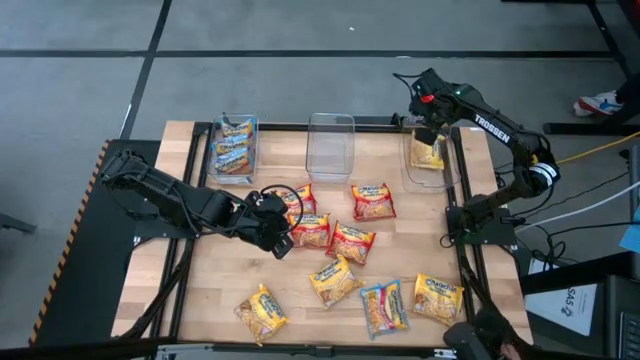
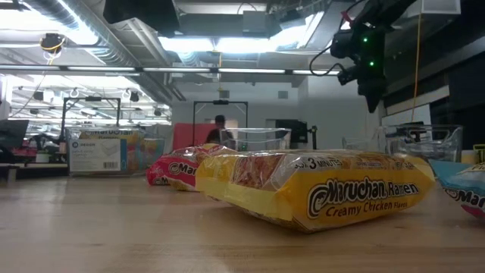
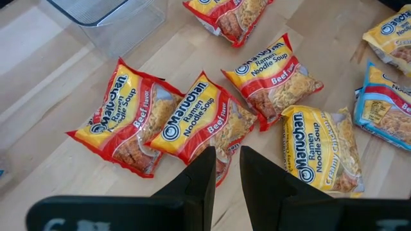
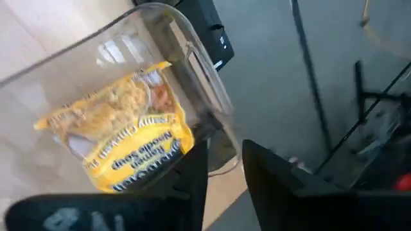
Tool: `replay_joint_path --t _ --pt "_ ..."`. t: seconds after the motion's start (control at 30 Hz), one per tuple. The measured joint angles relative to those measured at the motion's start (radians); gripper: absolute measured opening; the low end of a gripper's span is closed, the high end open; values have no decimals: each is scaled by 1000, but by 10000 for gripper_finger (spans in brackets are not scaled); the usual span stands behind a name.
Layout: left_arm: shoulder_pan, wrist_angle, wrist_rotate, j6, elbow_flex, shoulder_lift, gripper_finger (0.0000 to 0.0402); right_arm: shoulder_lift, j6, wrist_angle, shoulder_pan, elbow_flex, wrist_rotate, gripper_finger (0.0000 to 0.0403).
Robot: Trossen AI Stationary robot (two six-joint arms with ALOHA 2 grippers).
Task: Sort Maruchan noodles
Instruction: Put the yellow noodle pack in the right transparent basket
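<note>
I have the right gripper point(image 1: 428, 128) above the right clear bin point(image 1: 447, 178), fingers parted, yellow packet point(image 4: 122, 144) lying inside | left gripper point(image 3: 224, 176) slightly apart, empty, over a red beef packet point(image 3: 196, 125) | step: drop looks done | next: fetch another loose yellow packet point(image 1: 334, 280).

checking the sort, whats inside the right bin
One yellow packet lies in the right bin, label visible through the wall. The right gripper above hides part of the bin from overhead; anything beneath the packet is hidden.

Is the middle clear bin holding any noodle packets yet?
No, seen from above the middle clear bin shows only bare wood through it, while the left bin and right bin each hold packets.
</note>
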Motion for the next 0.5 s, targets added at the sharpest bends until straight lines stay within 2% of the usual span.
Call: replay_joint_path --t 0.07,0.17,0.23,0.33,0.5 --pt "0 0 0 -1 0 0 65 0 92 -54 0 1 -82 113" --pt "0 0 0 -3 0 0 65 -1 238 -171 -1 1 -260 116" --pt "0 1 0 -3 0 0 65 -1 363 -220 0 1 -329 116" --pt "0 1 0 -2 0 0 65 -1 505 -202 -1 1 -329 117" --pt "0 0 0 -2 0 0 65 6 753 -111 0 -70 -231 117"
